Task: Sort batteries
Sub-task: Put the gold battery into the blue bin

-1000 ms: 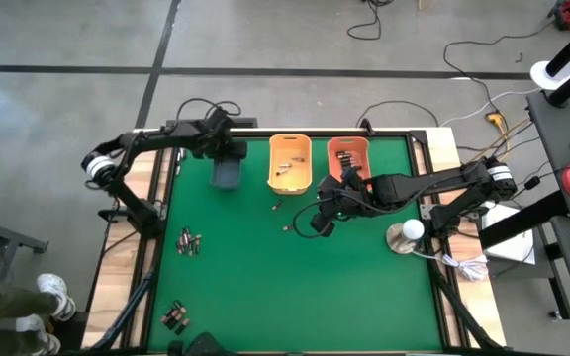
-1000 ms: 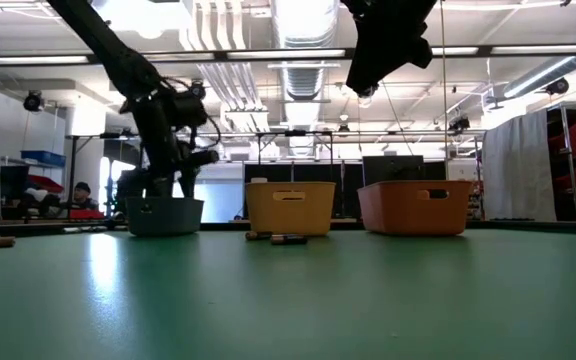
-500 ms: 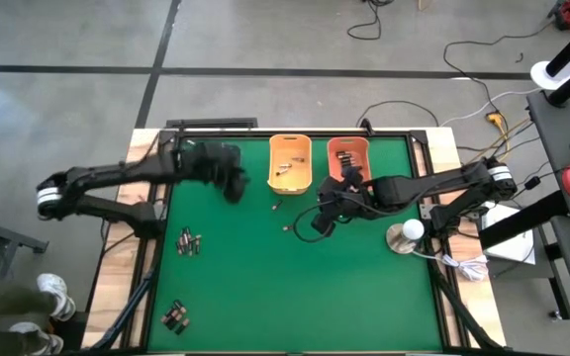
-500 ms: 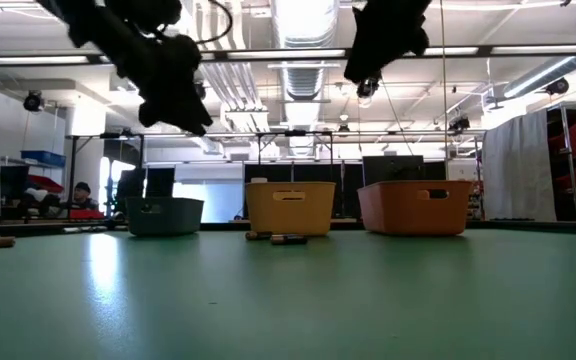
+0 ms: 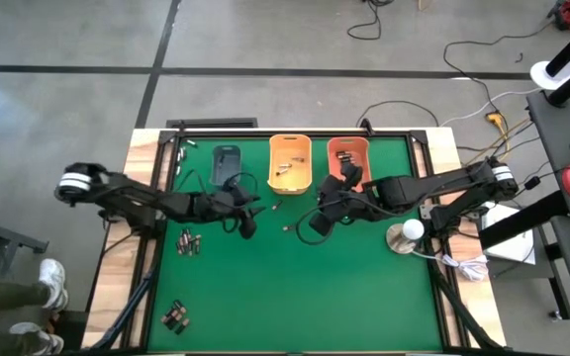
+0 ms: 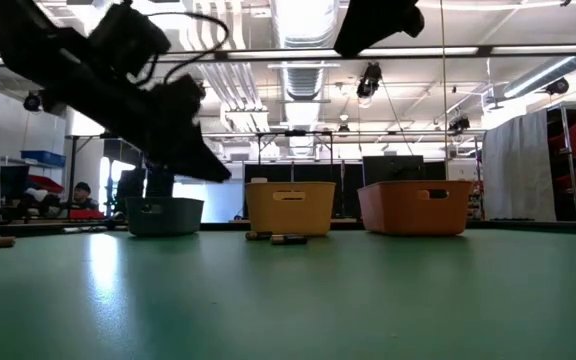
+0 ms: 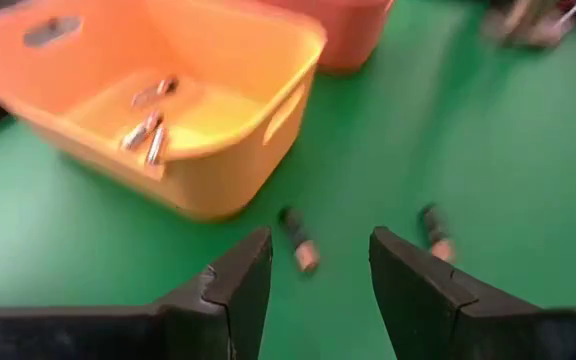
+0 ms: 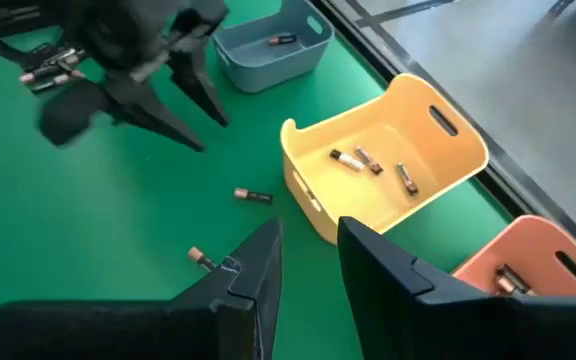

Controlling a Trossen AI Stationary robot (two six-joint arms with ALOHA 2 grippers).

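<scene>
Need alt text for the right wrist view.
The right gripper, open and empty, hangs above a green table by a yellow bin holding three batteries. Two loose batteries lie on the mat; the left gripper and a grey-blue bin lie beyond.

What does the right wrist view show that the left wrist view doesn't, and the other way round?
Only the right wrist view shows the grey-blue bin with one battery inside, the left gripper hanging open over the mat, and a cluster of batteries behind it.

Only the left wrist view shows the left gripper's own fingers up close, open and empty, with a blurred dark shape at the far edge.

Both show the yellow bin holding batteries, the orange bin, and two loose batteries on the green mat.
</scene>
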